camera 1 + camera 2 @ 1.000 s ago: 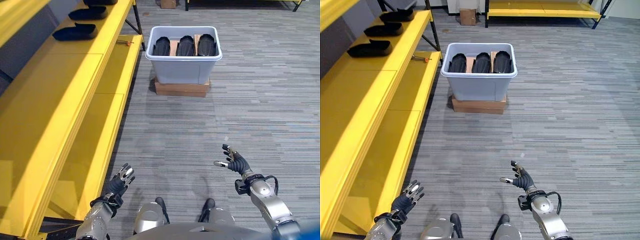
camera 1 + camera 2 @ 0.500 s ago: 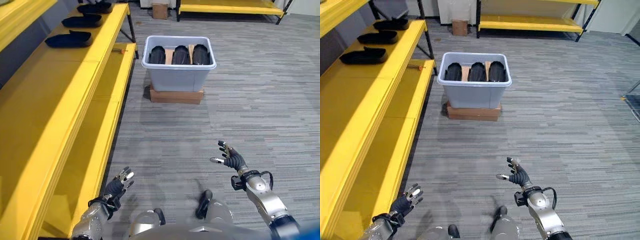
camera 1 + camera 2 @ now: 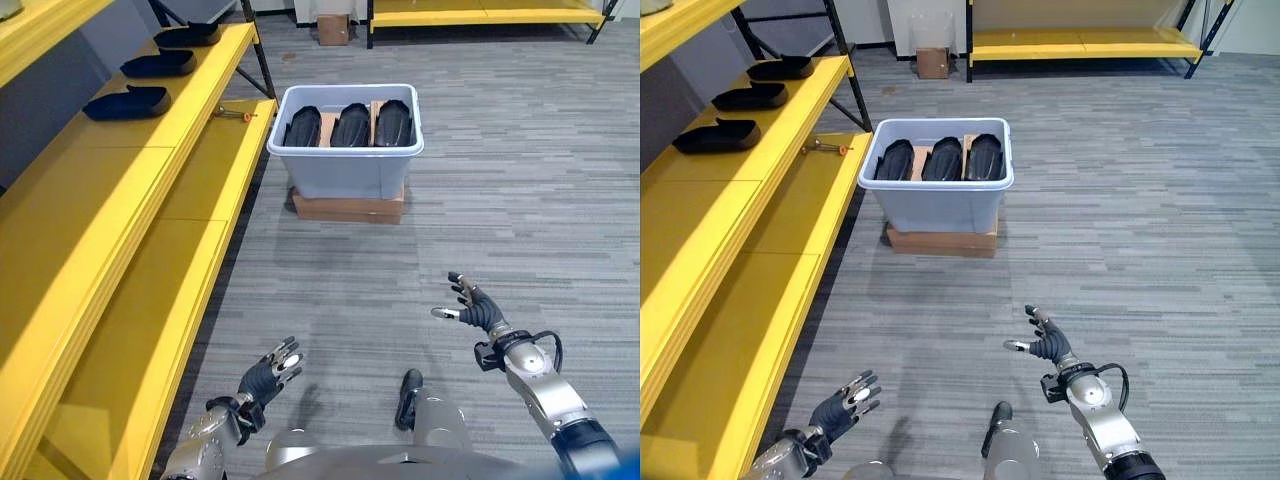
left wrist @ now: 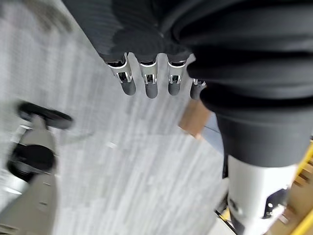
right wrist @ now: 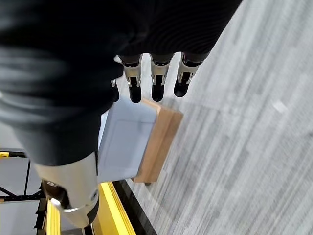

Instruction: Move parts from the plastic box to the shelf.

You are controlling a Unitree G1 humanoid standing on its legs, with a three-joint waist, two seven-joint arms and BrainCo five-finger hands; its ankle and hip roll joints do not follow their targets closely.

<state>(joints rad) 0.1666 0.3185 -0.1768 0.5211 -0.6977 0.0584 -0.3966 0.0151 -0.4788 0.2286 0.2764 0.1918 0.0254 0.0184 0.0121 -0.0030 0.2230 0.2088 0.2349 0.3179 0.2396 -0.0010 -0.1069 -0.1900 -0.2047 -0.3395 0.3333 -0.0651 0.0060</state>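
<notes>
So both hands are empty with fingers loosely spread. Left hand (image 3: 268, 374) hangs low at about 7 o'clock over the carpet, palm facing inward. Right hand (image 3: 474, 309) is at 4 o'clock, raised a bit higher, fingers pointing ahead toward the box (image 3: 347, 168). That box sits at 12 o'clock on a cardboard base (image 3: 348, 208), three black parts (image 3: 351, 125) side by side inside. More parts (image 3: 128, 101) lie on the yellow shelf (image 3: 120, 190) at 10 o'clock.
</notes>
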